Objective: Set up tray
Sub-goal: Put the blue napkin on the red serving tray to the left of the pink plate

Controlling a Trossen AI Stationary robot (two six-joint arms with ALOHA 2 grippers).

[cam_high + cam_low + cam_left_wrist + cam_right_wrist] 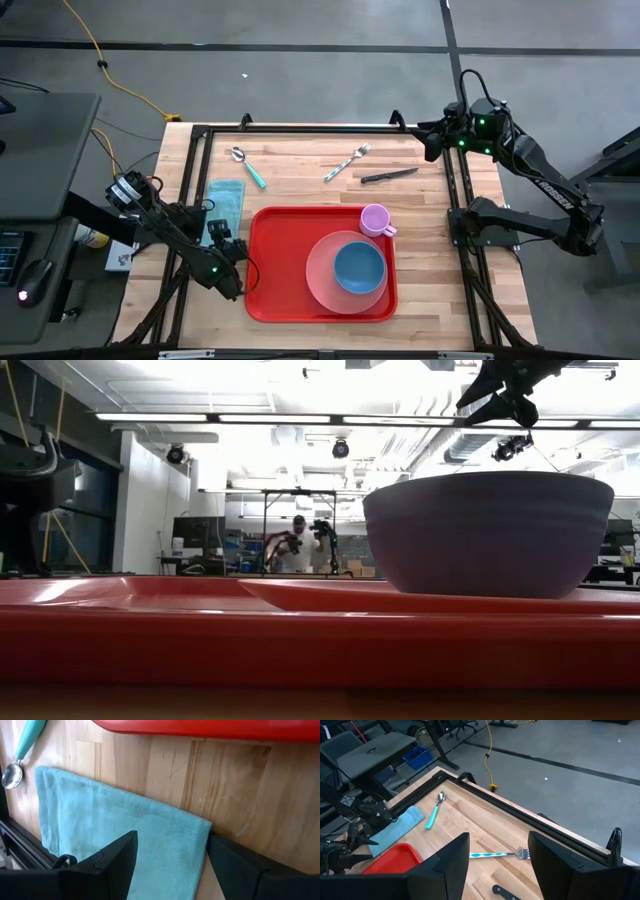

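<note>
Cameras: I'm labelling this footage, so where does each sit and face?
High: overhead, straight down; both arms, tray.
Low: table height, level across; tray rim, bowl, an arm above.
Left wrist: over cloth; open jaws.
Right wrist: far corner, toward fork; open jaws.
Wrist views share the spoon.

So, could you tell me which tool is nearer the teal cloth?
Left. The left tool hangs open over the teal cloth; the right tool waits at the table's far right corner.

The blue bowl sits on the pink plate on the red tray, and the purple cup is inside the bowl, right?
Not quite. The high view shows the purple cup standing beside the pink plate on the red tray, not inside the blue bowl. The bowl does sit on the plate.
</note>
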